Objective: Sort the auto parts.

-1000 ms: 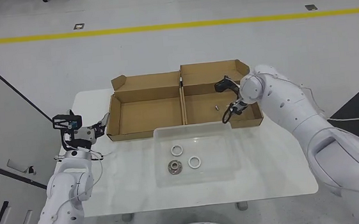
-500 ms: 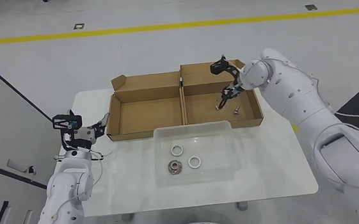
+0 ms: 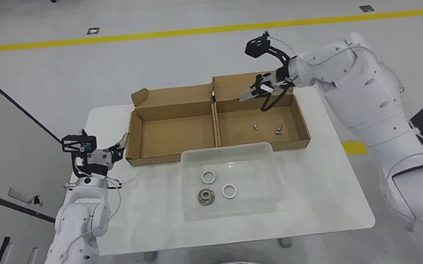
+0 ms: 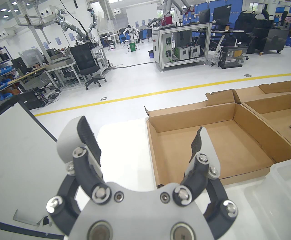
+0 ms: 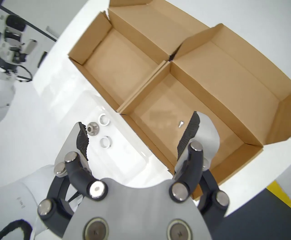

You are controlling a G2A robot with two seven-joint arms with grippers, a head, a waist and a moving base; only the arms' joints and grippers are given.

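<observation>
Two claws, checked left to right. Found the left claw (image 4: pixel 141 126) spread wide and empty, just beside the left box (image 3: pixel 172 132). Counted three parts in the tray (image 3: pixel 259 179) — two rings (image 3: pixel 208 176), one hub (image 3: pixel 205 198) — and two bolts (image 3: pixel 256 126) in the right box (image 3: pixel 237 124). Found the right claw (image 3: pixel 257 94) released too, holding nothing, high above that box's far wall. Judged the rings light, stiff and slick: best pinched across the rim, gently. Judged the hub heavier metal, better taken by its flange. Judged the bolts tiny, apt to roll. Worked on a smooth white table (image 3: pixel 323 198); beyond it, saw pale floor (image 3: pixel 190 66) with a yellow line (image 3: pixel 188 32), a chair (image 4: pixel 87 64) and a rack (image 4: pixel 181 48) farther off.
</observation>
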